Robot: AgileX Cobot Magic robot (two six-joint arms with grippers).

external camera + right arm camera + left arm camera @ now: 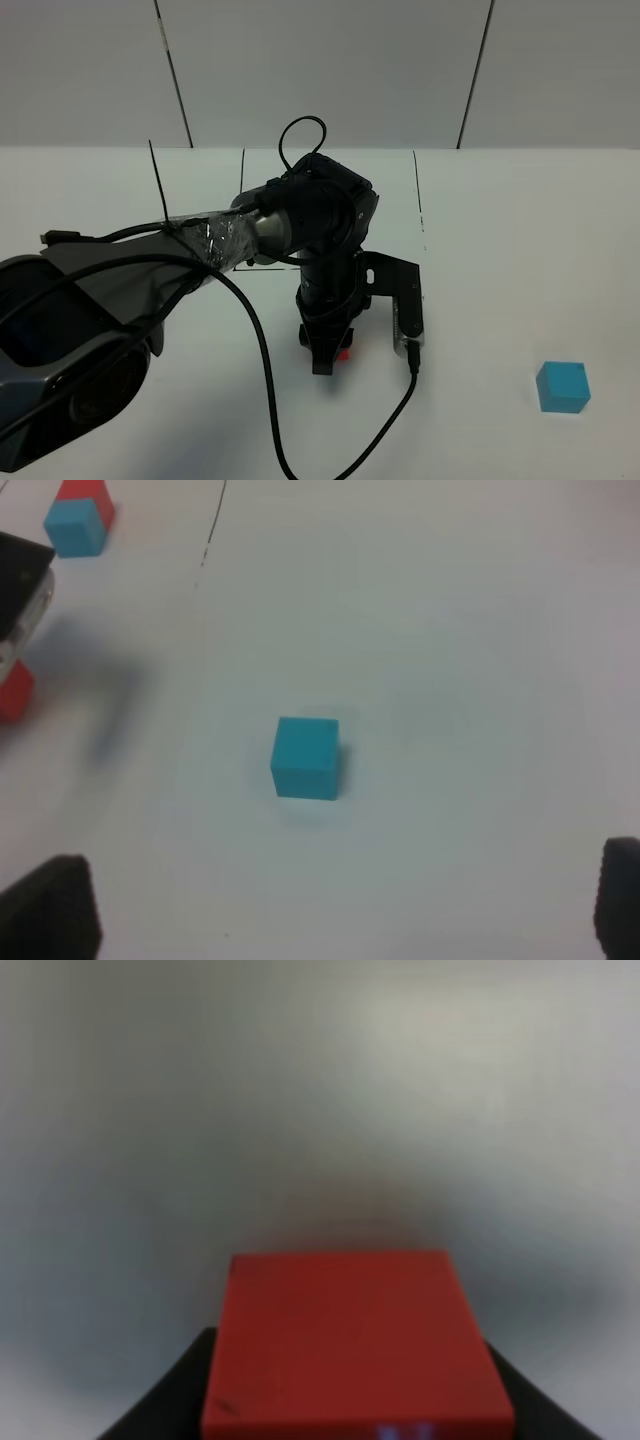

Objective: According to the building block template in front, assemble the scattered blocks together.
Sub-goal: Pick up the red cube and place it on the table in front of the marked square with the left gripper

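Red cube (350, 1345) clamped in left tool (325, 362); right tool (335, 908) open over cyan cube (564, 387). Carry red low, seat flush beside cyan cube, faces square.

no legible text, labels, numbers or signs anywhere

Red cube (343, 353) is held in the left tool mid-scene, mostly hidden. The cyan cube (563, 387) lies flat, well apart to its right. The red-cyan template bar (78, 515) shows only in the right wrist view.
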